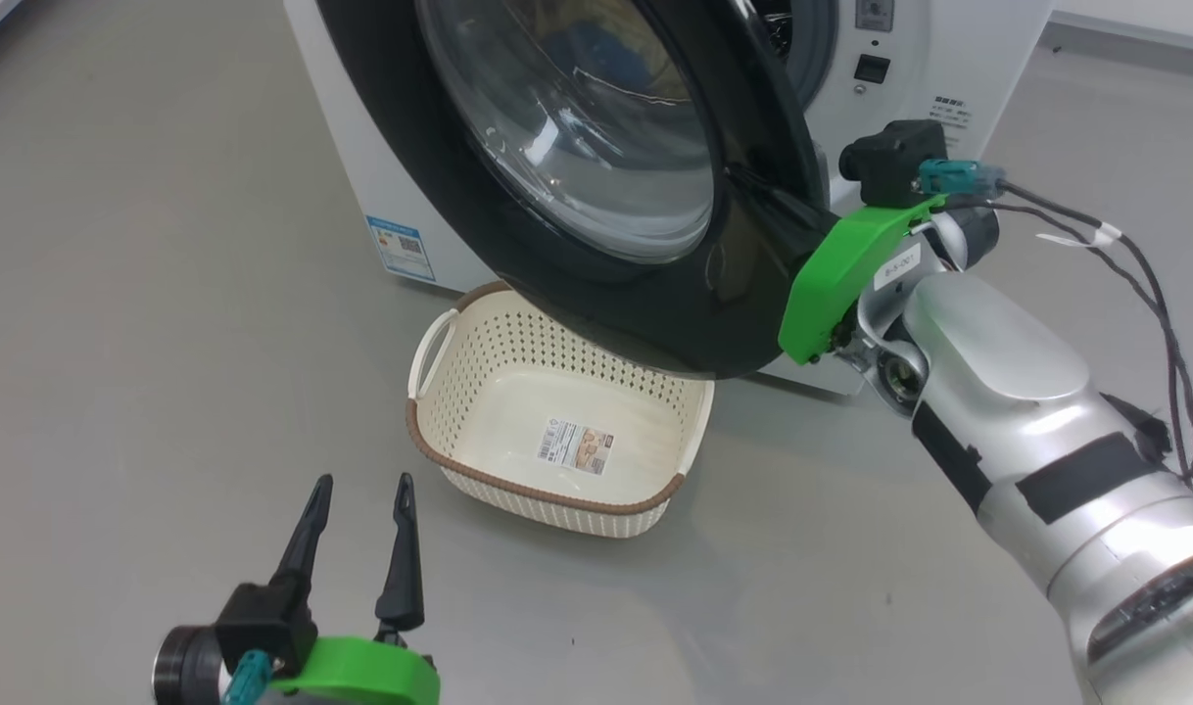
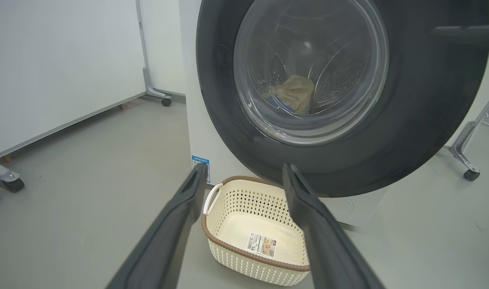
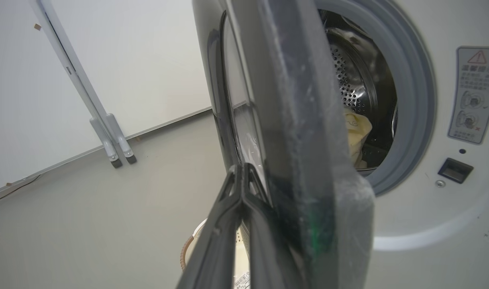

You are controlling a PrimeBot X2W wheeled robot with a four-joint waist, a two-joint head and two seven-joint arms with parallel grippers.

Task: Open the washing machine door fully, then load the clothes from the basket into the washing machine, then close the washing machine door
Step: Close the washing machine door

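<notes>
My right forearm [image 1: 1008, 392] is rounded silver with black bands [image 1: 1086, 475]. Its wrist carries a green bracket [image 1: 841, 274] with a white label [image 1: 897, 266], a black camera block [image 1: 890, 162], a teal plug [image 1: 954, 176] and black cables [image 1: 1141, 276]. My left gripper [image 1: 362, 480] has slim dark fingers [image 1: 300, 543] on a green mount [image 1: 361, 676].

On washing machine [image 3: 429, 224] sticker [image 3: 472, 94]: warning triangle [image 3: 478, 57]; other print unreadable.

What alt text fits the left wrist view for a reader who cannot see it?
The glossy black washing machine door faces the camera, cream clothes visible through its glass window. Below it an empty cream basket sits on the grey floor, framed between the left gripper's two open dark fingers.
</notes>
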